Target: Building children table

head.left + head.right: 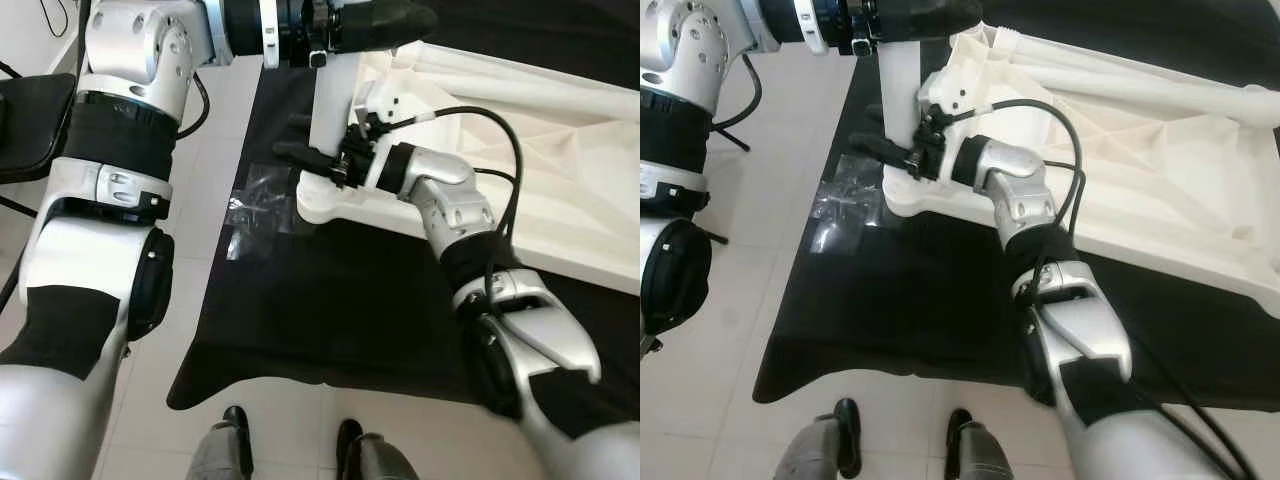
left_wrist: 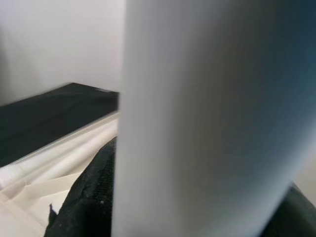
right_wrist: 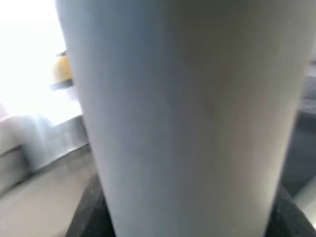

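A smooth white cylindrical leg [image 1: 332, 110] is clamped by both hands, left hand [image 1: 375, 25] high, right hand [image 1: 318, 160] low, at the ribbed tabletop's [image 1: 1140, 150] corner on black cloth [image 1: 330, 300].

The left arm rises along the left edge of the head view, bends at the elbow near the upper left, and reaches rightward across the top of the frame. The left gripper [image 1: 385, 25] sits at top centre, its black fingers closed round a white leg [image 1: 332, 105]. The right arm climbs from the lower right toward centre; the right gripper [image 1: 315, 160] clamps the same leg lower down.
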Controlling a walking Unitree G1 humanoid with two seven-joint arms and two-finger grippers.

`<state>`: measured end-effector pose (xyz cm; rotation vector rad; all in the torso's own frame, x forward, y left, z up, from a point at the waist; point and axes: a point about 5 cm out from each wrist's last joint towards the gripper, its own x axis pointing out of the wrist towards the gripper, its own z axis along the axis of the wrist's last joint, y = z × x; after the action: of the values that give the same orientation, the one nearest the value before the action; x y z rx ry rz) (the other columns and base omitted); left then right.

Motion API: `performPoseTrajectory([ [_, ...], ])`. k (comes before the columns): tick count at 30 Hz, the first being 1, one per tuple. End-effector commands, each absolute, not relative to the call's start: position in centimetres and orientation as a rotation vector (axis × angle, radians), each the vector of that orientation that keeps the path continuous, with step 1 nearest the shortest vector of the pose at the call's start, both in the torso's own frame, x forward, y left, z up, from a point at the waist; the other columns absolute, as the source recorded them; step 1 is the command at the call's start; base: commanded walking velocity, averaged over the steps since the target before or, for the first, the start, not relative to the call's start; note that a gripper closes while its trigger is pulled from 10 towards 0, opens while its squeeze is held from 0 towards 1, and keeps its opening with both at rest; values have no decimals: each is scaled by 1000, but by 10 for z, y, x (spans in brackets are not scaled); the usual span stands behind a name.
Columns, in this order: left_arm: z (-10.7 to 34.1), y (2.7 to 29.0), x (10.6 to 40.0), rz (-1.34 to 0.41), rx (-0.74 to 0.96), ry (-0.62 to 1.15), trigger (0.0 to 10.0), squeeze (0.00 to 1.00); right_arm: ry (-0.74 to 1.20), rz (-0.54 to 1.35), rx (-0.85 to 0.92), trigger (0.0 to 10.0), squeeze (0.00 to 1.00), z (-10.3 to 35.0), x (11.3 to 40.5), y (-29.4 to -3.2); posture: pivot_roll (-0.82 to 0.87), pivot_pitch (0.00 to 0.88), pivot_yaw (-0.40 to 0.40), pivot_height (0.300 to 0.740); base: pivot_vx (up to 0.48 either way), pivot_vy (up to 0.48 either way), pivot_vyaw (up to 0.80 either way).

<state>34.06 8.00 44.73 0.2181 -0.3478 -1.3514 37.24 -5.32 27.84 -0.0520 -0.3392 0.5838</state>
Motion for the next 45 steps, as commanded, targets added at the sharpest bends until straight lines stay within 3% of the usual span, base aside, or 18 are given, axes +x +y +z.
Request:
performPoseTrajectory([
  [1, 448, 75, 337, -1393, 221, -341, 10000, 0, 0, 350, -14, 0, 0, 215, 353, -61, 139, 352, -78, 740, 0, 0, 0],
  [2, 448, 75, 337, -1393, 221, -341, 10000, 0, 0, 350, -14, 0, 0, 215, 353, -61, 139, 352, -78, 740, 0, 0, 0],
  [4, 445, 78, 338, -1391, 235, -327, 10000, 0, -11, 446, 61, 0, 0, 207, 321, -31, 110, 329, -57, 740, 0, 0, 0],
  [5, 443, 77, 338, -1395, 240, -322, 10000, 0, -21, 424, 65, 0, 0, 204, 326, -29, 117, 326, -49, 740, 0, 0, 0],
  [12, 443, 71, 335, -1416, 258, -339, 10000, 0, -80, 350, 32, 0, 0, 216, 356, -41, 107, 300, -59, 740, 0, 0, 0],
  [16, 443, 72, 335, -1407, 263, -342, 10000, 0, -51, 266, 51, 0, 0, 223, 342, -40, 110, 297, -51, 740, 0, 0, 0],
  [25, 440, 69, 339, -1403, 302, -326, 10000, 0, -51, 278, 94, 0, 0, 219, 335, -34, 116, 299, -30, 740, 0, 0, 0],
  [26, 441, 69, 338, -1411, 295, -327, 0, 0, -51, 277, 99, 0, 0, 218, 335, -33, 116, 299, -27, 740, 0, 0, 0],
  [38, 448, 65, 335, -1436, 289, -353, 0, 0, -76, 274, 105, 0, 0, 226, 339, -39, 117, 288, -22, 740, 0, 0, 0],
  [39, 448, 64, 335, -1438, 288, -356, 0, 0, -82, 278, 106, 8314, 0, 227, 340, -39, 117, 288, -22, 740, 0, 0, 0],
  [40, 449, 63, 334, -1445, 287, -363, 0, 0, -100, 286, 100, 10000, 0, 230, 340, -39, 115, 287, -21, 740, 0, 0, 0],
  [45, 452, 62, 332, -1463, 284, -380, 0, 0, -146, 311, 89, 10000, 0, 239, 343, -39, 113, 284, -21, 740, 0, 0, 0],
])
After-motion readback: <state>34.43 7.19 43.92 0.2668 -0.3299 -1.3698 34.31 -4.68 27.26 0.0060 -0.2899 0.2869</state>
